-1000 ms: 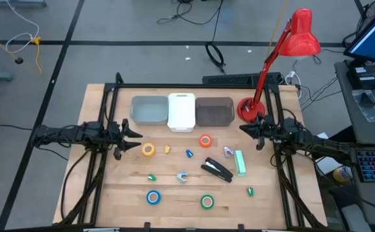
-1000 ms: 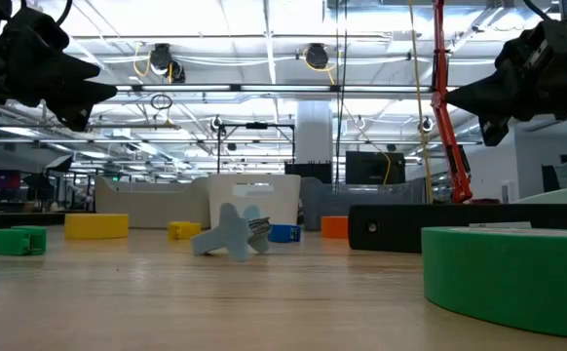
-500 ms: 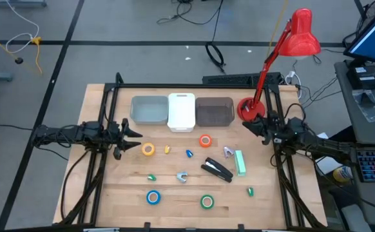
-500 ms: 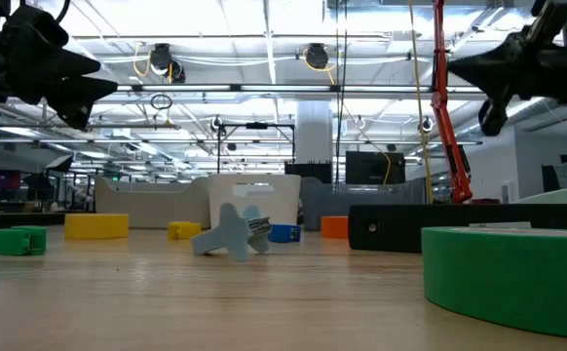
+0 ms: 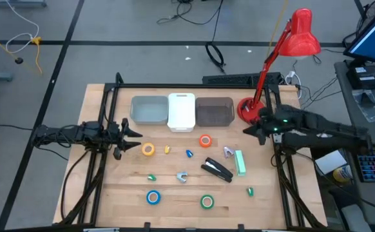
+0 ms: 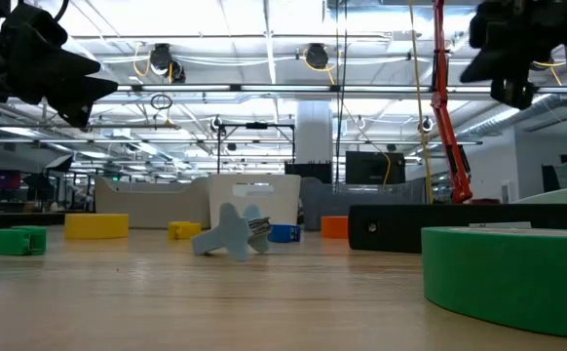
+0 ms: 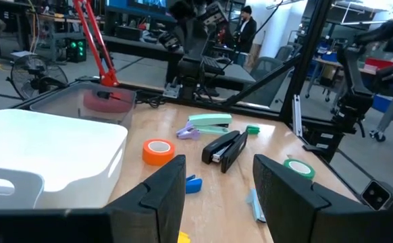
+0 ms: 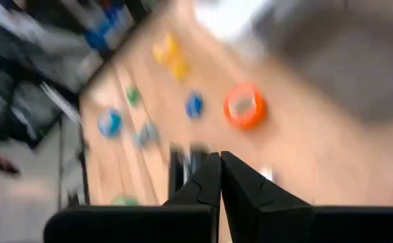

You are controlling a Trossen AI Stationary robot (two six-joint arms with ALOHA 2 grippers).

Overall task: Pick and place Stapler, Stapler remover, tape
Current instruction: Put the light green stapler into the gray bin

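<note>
The black stapler (image 5: 217, 169) lies on the wooden table right of centre. A grey claw-shaped stapler remover (image 5: 182, 176) lies left of it. The tape rolls lie flat: yellow (image 5: 148, 149), orange (image 5: 205, 140), blue (image 5: 153, 197), green (image 5: 207, 202). My left gripper (image 5: 136, 134) hovers open at the table's left edge, pointing level toward the stapler (image 7: 225, 150), with nothing between its fingers. My right gripper (image 5: 249, 131) is raised above the right edge, shut and empty, tipped down toward the orange tape (image 8: 244, 106).
Three bins stand along the far edge: grey-blue (image 5: 148, 109), white (image 5: 181, 111), dark (image 5: 214, 111). A red desk lamp (image 5: 265, 77) rises at the far right corner. A mint-green bar (image 5: 240, 162), a lilac remover-like piece (image 5: 229, 152) and small clips lie among the items.
My right gripper has risen well above the table's right edge, tipped from level to slanting downward and rolled about its axis, staying shut. Nothing on the table has moved.
</note>
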